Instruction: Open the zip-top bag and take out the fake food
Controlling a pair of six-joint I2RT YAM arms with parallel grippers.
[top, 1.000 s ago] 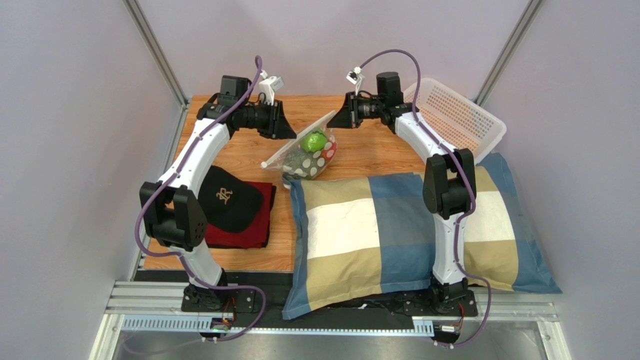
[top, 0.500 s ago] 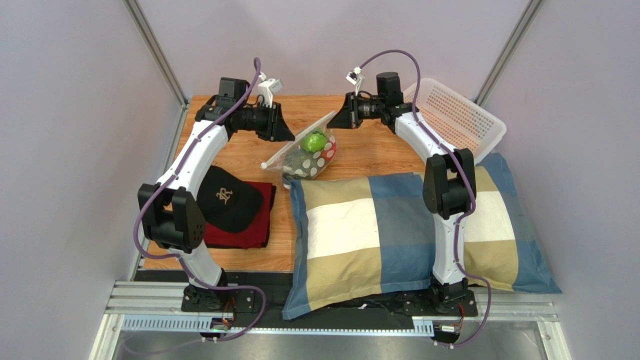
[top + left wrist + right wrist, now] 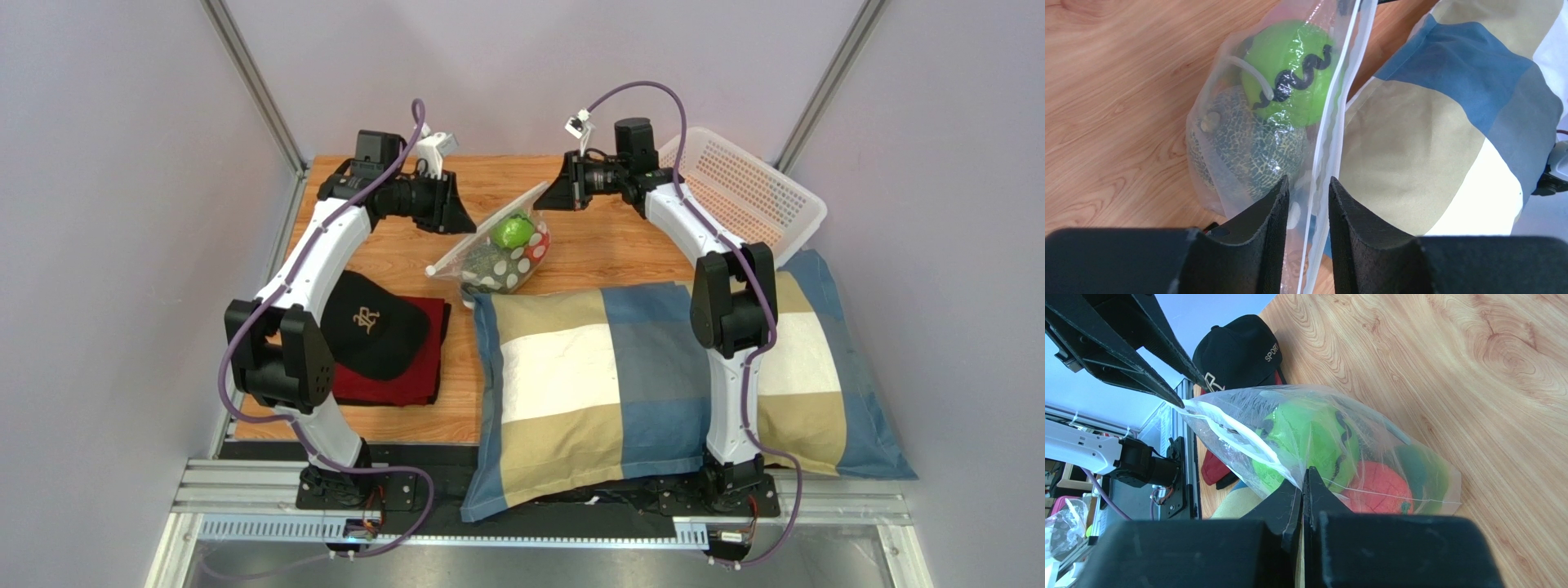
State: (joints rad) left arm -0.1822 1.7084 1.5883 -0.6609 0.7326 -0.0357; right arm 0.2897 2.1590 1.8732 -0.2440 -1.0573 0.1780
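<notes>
Pinching the zip-top bag (image 3: 1389, 447), right end effector (image 3: 1304, 475) hides its lip; left end effector (image 3: 1309, 182) straddles it, released

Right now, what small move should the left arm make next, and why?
Probably close the left gripper. Its fingers stand apart with the top strip of the zip-top bag running between them, while the right gripper is shut on the bag. The fake food is inside, so both arms likely need a grip before the top can be pulled apart.

White "SPOR…" lettering on the black cap (image 3: 1235, 355)
</notes>
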